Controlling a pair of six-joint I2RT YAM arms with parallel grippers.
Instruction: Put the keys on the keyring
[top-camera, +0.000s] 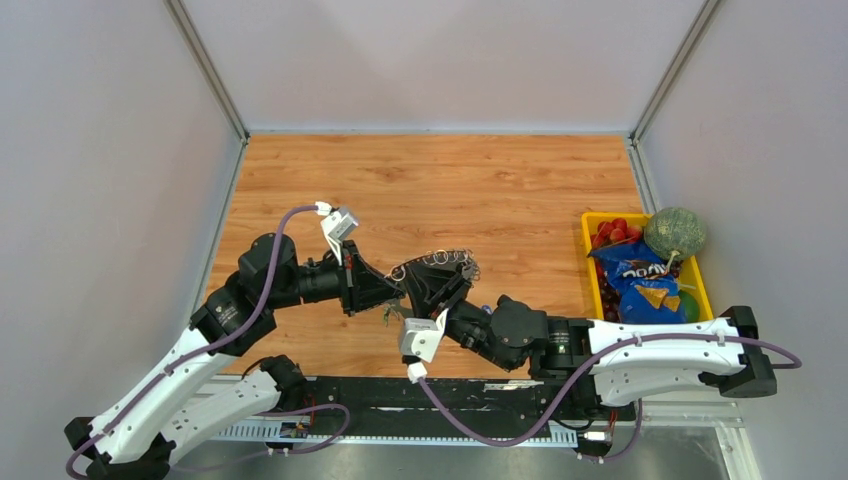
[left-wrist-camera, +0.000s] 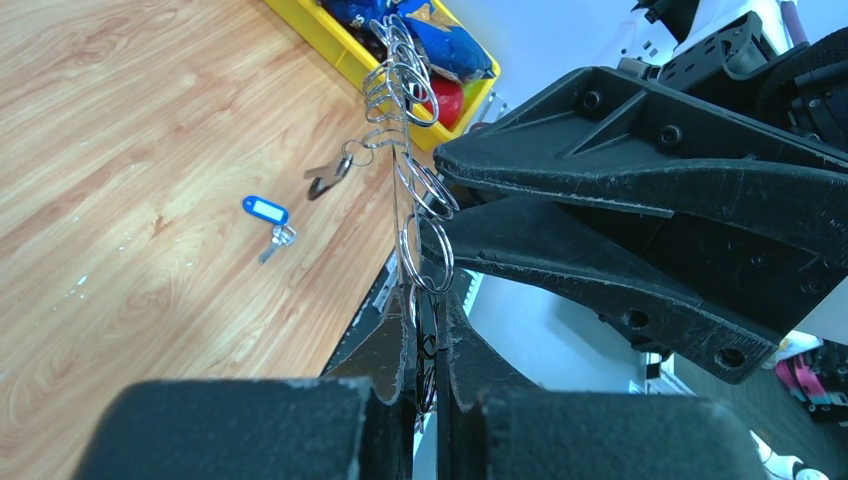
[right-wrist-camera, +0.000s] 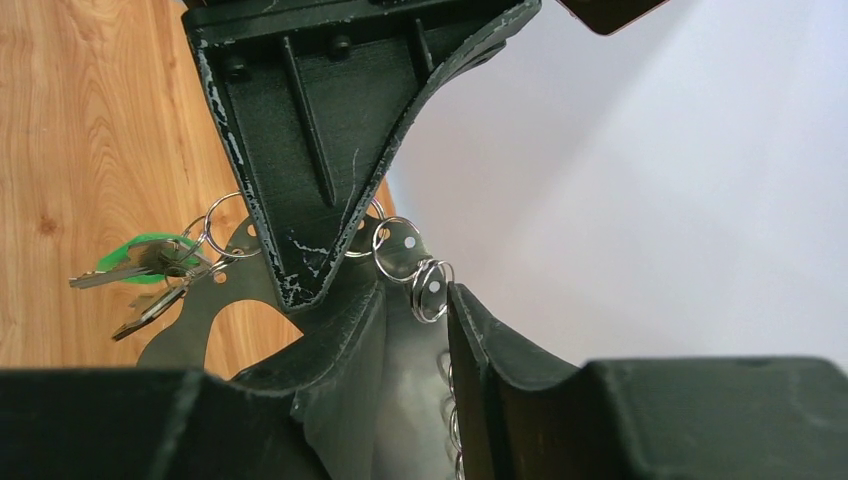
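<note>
1 keyring (top-camera: 440, 257), 1 blue-tag key (left-wrist-camera: 266, 211), 1 green-tag key (right-wrist-camera: 140, 256)

No text, brand or number can be read with certainty. A printed logo is carried by the blue snack bag (top-camera: 640, 283) in the yellow bin (top-camera: 600, 216) at the right edge of the desk (top-camera: 450, 180), but its lettering is too small. The pale insert of the blue key tag (left-wrist-camera: 264, 209) appears blank.
</note>
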